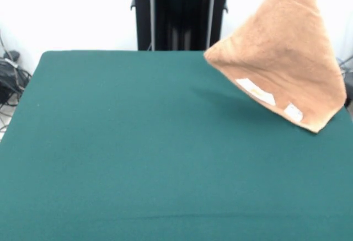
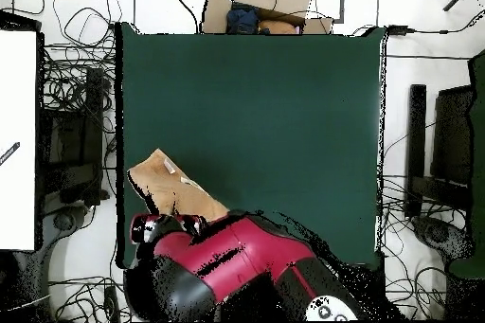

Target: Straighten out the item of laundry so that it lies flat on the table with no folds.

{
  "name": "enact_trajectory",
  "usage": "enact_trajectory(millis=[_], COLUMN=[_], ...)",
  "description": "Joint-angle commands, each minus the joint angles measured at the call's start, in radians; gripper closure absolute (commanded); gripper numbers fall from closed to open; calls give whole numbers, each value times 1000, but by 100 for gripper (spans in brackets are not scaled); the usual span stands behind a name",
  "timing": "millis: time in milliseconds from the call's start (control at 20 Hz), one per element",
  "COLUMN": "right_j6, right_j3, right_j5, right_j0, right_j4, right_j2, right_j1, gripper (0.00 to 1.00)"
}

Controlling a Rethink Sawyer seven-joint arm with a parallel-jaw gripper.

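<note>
The item of laundry (image 1: 287, 53), a peach-orange towel, hangs in the air over the table's (image 1: 138, 142) far right corner. It drapes as a triangle from its top point at the picture's upper edge, and two white labels (image 1: 256, 92) show near its lower hem. Seen from overhead, the item of laundry (image 2: 163, 185) shows by the table's (image 2: 265, 101) left edge, partly under my red and black arm (image 2: 227, 262). My gripper is hidden above the top edge in the front view, but shows at the cloth's near end from overhead. The hanging cloth shows it is shut on the towel's top corner.
A dark stand (image 1: 179, 12) rises behind the table's far edge. Cables (image 1: 8, 75) lie off the left side. A cardboard box (image 2: 270, 2) sits beyond the table's top edge in the overhead view, a white panel (image 2: 17, 139) at the left, black equipment (image 2: 445, 149) at the right.
</note>
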Motion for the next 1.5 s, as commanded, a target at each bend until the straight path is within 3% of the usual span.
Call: enact_trajectory(millis=[50,500,900,1250,1500], right_j6=[-62,20,96,86,60], right_j3=[-58,-99,-87,-116,-125], right_j5=[9,-69,-184,-277,-330], right_j0=[104,214,320,404,423], right_j4=[-198,-403,-546,-664,-709], right_j2=[-193,-357,-519,-676,-733], right_j1=[139,238,263,336,381], gripper=[100,100,100,100,100])
